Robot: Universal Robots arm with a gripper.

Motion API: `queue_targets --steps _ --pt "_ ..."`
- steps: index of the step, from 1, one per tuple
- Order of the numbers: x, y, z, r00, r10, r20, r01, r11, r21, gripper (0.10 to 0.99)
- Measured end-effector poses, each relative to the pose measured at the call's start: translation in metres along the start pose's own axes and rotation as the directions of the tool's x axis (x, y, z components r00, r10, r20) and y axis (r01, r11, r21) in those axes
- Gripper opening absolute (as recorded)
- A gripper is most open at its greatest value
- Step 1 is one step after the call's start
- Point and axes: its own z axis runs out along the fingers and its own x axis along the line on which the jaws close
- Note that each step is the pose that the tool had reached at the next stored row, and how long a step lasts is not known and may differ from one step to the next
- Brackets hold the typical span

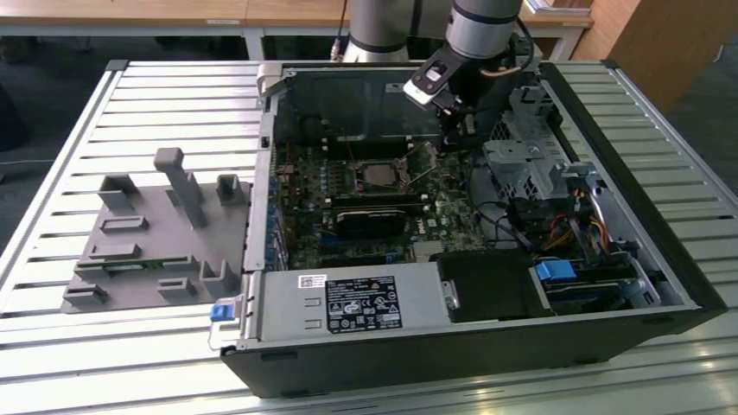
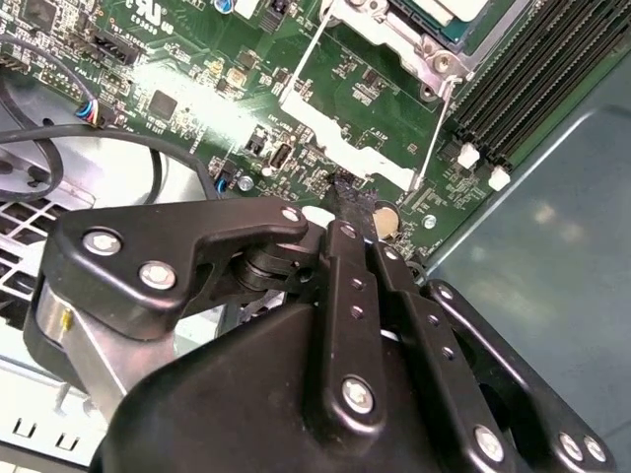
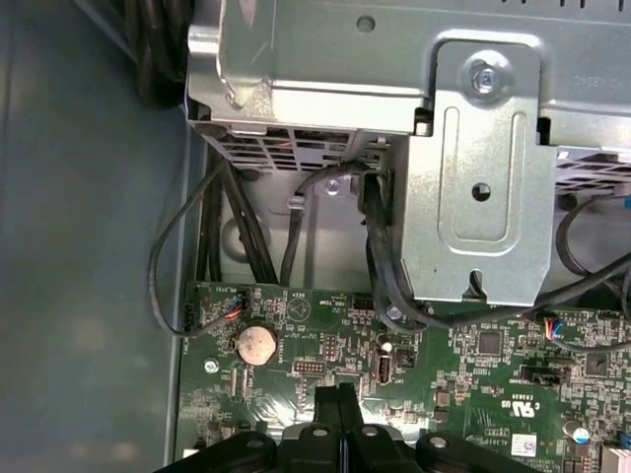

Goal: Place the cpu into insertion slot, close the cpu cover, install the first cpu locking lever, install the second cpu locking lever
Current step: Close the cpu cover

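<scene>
Hand (image 2: 352, 197) right up front in both wrist views: clenched, fingers pressed together, nothing between them. Its tips are low over the green board (image 3: 473, 384), near the coin battery (image 3: 256, 345), at the board's edge below the metal drive cage (image 3: 473, 168). Cpu (image 2: 449, 10) sits in the slot (image 1: 358, 175), mid-board, with the cover (image 2: 431, 51) standing open. The open cover's thin sides slant toward the hand. Case (image 1: 461, 363) rests on the slatted table (image 1: 173, 95).

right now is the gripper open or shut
Shut: in both wrist views the gripper has its fingertips pressed together, with no gap and nothing held between them.
</scene>
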Motion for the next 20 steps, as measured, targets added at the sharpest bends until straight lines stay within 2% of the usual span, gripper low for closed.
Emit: queue_targets --steps 7,17,20 --pt "0.0003 -0.0063 0.0014 1.0000 0.000 -0.0002 0.000 1.0000 0.000 0.106" --pt "0.0011 -0.0230 0.0026 1.0000 0.000 -0.0001 0.000 1.0000 0.000 0.106" --pt "0.0014 -0.0302 0.0030 1.0000 0.000 -0.0001 0.000 1.0000 0.000 0.106"
